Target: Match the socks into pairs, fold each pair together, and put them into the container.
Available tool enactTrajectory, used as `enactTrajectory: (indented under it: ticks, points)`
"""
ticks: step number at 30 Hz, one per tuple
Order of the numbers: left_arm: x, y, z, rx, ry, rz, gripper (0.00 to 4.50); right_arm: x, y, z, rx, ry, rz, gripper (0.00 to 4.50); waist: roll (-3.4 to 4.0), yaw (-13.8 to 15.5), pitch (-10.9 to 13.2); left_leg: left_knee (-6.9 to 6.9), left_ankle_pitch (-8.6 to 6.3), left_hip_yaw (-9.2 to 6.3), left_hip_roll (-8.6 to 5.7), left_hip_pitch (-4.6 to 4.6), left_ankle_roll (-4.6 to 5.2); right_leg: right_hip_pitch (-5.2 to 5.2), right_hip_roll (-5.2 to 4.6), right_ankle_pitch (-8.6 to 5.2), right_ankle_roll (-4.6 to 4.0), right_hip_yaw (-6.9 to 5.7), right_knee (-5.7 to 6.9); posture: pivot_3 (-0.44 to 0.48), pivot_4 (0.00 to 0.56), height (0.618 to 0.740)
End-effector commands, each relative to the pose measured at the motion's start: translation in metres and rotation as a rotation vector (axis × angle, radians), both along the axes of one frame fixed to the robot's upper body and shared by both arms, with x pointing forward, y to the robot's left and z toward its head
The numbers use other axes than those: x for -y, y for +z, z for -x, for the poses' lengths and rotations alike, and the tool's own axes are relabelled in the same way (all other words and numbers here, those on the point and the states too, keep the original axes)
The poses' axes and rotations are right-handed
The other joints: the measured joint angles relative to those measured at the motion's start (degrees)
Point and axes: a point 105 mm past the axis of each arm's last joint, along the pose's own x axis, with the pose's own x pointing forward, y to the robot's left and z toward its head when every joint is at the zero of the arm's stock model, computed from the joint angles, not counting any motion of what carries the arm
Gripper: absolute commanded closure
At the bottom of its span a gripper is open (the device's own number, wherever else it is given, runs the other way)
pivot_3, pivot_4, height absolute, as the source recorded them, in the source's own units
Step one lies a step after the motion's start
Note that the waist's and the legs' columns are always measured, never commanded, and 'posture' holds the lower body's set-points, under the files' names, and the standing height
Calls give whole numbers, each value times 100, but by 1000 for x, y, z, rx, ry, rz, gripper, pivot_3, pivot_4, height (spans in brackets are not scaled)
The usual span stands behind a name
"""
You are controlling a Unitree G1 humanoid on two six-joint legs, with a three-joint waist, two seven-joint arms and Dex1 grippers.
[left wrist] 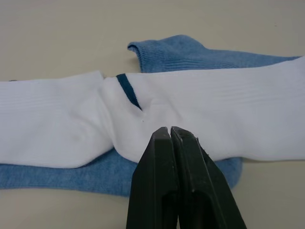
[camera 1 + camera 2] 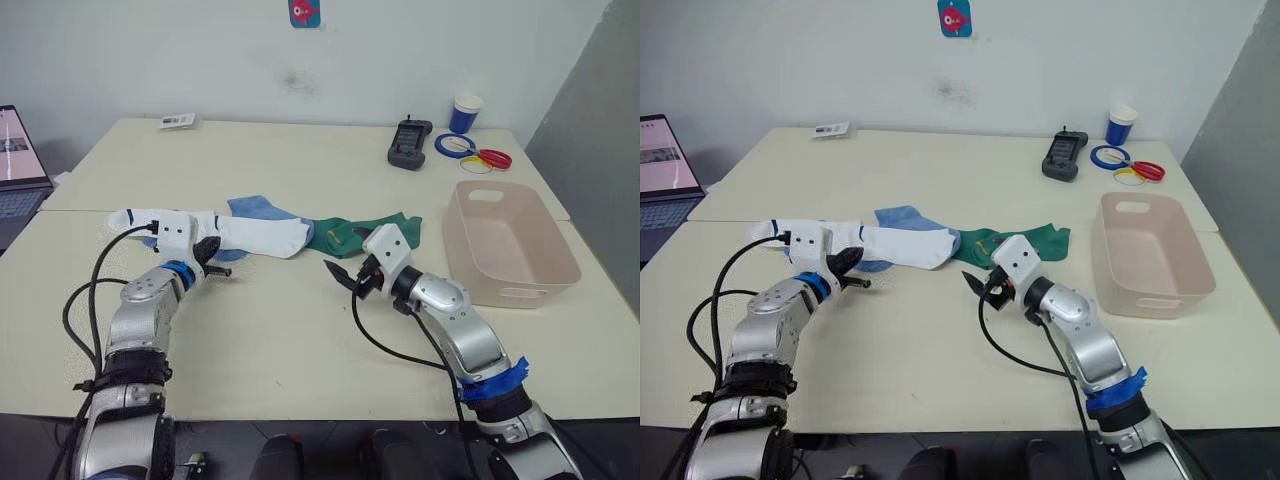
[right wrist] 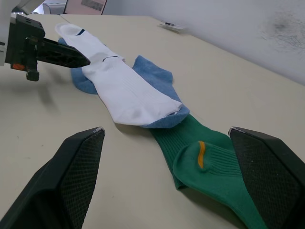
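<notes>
Socks lie in an overlapping row across the counter (image 2: 300, 330): white socks (image 2: 255, 236) on top of blue socks (image 2: 258, 208), green socks (image 2: 360, 234) just beside them toward the tub (image 2: 520, 262), which holds nothing. The left hand (image 1: 174, 138) is clenched, its tips hovering near the edge of a white sock. The right hand (image 3: 167, 157) is released, fingers spread wide before the green socks. Sorting seems only beginning; next, the right hand would likely need to lower and close on a green sock.
</notes>
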Motion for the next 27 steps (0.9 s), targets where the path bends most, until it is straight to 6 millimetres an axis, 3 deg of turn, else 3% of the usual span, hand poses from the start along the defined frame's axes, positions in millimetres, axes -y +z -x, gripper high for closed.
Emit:
enactTrajectory:
  ticks: [1, 9, 19, 27]
  points:
    - [-1, 13, 5, 52, 32, 28, 4072, -2, 10, 3, 40, 16, -26, 0, 0, 3, 0, 0, 0, -2, -2, -1, 0, 1, -1, 0, 0, -2, 1, 0, 150, 740]
    - [-2, 9, -7, 21, 71, 95, 1712, -2, 11, 3, 41, 21, -25, 0, 0, 6, 0, 2, 0, -2, -10, -1, 0, 2, 1, 2, 4, -4, -2, 0, 150, 740]
    - [-3, 4, -31, -21, 101, 171, 1712, 4, 12, 3, 48, -1, -12, 0, 0, 6, 0, 3, 0, -1, -14, -1, 0, 2, 4, 2, 5, -4, -2, 0, 150, 740]
    - [-1, 6, -38, -27, 107, 193, 1712, 6, 12, 4, 49, -14, -15, 0, 0, 6, 0, 3, 0, -1, -13, -1, 0, 2, 4, 2, 5, -4, -2, 0, 150, 740]
